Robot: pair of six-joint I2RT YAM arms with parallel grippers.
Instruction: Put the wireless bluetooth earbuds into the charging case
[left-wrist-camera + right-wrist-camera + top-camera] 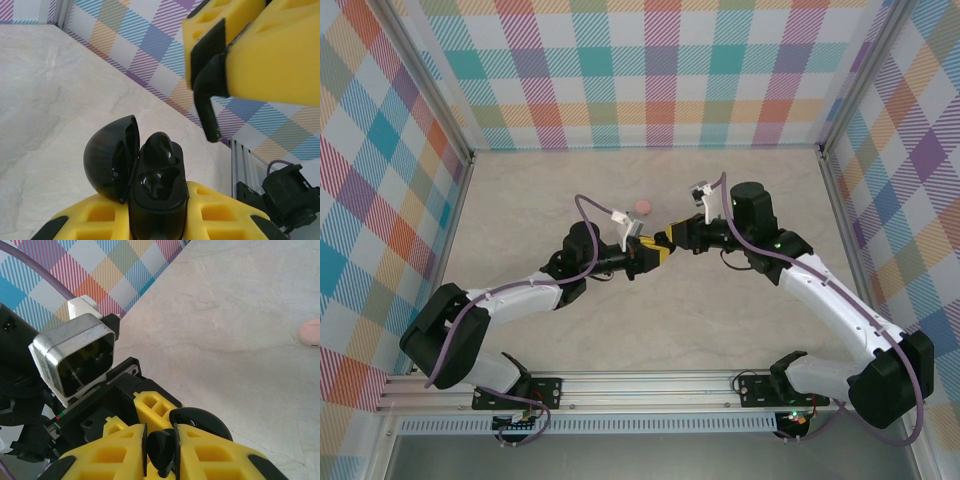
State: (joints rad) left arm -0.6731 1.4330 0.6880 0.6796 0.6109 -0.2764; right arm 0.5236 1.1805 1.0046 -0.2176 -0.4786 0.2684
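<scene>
1. Two claws meet mid-counter (240, 315). The left claw (155, 197) is closed nearly all the way on the black case (160, 182), whose lid (107, 160) hangs open.
2. Right claw (160, 440) is nearly closed on a black bud (207, 100), pinched at the bulb. The stem hangs free, near the case's open mouth but apart from it.
3. Another bud (159, 145) looks seated in one socket; the other socket looks empty.
4. Pink case (311, 332) lies on the counter, farther back and well apart.
5. Handling, my read: the bud is featherlight, hard and glossy, so apt to slip or twist. Hold it by the bulb with the stem leading. The case is stiff, and its hinge is the weak spot.
</scene>
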